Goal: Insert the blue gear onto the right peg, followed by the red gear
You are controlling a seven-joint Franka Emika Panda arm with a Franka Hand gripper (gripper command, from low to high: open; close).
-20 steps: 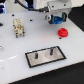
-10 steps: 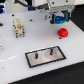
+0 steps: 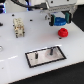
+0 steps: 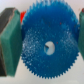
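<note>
The end effector [image 3: 59, 21] was closed on the blue gear [image 3: 60, 20], one finger pad pressed against each side of the toothed rim, and held it clear above the white worktop [image 3: 15, 60] near the far edge. The red gear [image 3: 63, 32] lay on the worktop just below and beside it, untouched. The step in hand was judged to be transport of the blue gear toward the grey plate [image 3: 46, 56].

The next move would call for carrying the gear across to the plate, centring its hole over the right peg [image 3: 51, 50], then lowering.

In the wrist view the blue gear [image 4: 47, 44] filled the frame, hiding plate and pegs. Which pin counted as right could not be confirmed.
</note>
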